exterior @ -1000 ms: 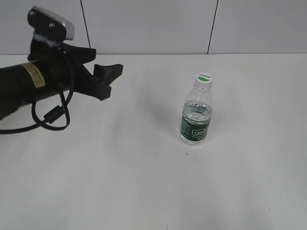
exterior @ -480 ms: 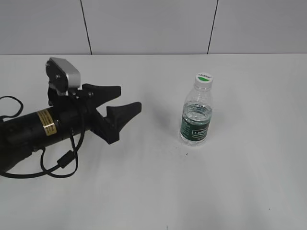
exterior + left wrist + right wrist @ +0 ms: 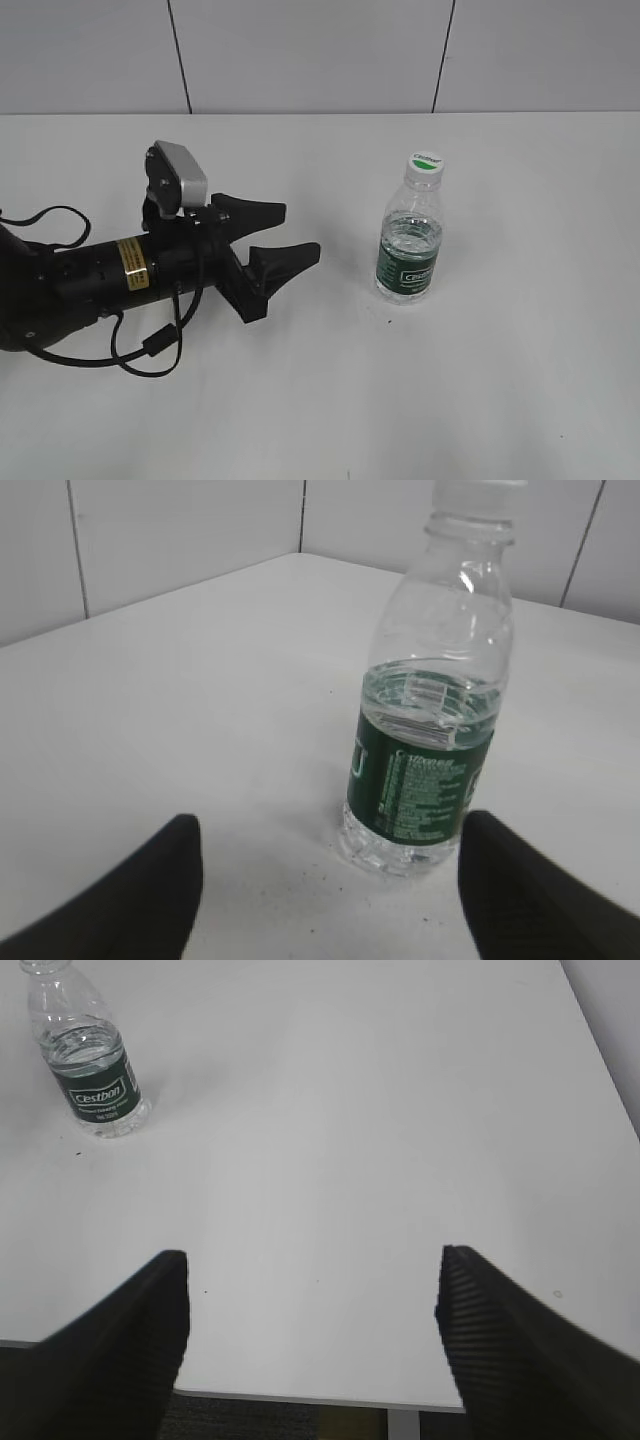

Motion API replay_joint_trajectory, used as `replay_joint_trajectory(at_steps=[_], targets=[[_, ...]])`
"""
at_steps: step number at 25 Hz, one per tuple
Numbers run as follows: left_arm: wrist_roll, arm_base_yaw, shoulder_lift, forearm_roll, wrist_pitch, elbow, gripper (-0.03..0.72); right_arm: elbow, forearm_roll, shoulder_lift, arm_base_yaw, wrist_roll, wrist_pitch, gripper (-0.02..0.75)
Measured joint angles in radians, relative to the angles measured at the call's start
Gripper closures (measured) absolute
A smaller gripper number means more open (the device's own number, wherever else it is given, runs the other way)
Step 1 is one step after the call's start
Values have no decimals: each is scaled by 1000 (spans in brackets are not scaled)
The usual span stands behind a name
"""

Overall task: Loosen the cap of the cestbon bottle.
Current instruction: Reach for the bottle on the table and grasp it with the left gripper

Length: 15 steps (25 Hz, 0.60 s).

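The cestbon bottle [image 3: 409,250] stands upright on the white table, clear with a dark green label band. Its white cap [image 3: 427,161] with a green mark sits on top. The bottle also shows in the left wrist view [image 3: 430,700] and at the top left of the right wrist view [image 3: 90,1060]. My left gripper [image 3: 285,232] is open and empty, low over the table, to the left of the bottle and pointing at it; its fingers [image 3: 325,880] frame the bottle's base. My right gripper [image 3: 312,1330] is open and empty above the table's near edge, out of the exterior view.
The white table [image 3: 500,380] meets a pale panelled wall [image 3: 300,50] at the back. The table's front edge [image 3: 300,1398] shows in the right wrist view, with dark floor below. The left arm's black cable [image 3: 150,350] loops over the table.
My left arm has come down and moved right toward the bottle, still open. The bottle has not moved.
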Motion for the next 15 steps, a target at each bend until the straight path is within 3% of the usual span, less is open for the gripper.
replay_joint_trajectory(at_steps=[6, 15], targets=[[0, -22, 34, 15, -3, -49, 202, 0, 0, 0, 0, 0, 0, 150], [-1, -130, 69, -44, -3, -123, 191, 0, 0, 0, 0, 0, 0, 150]])
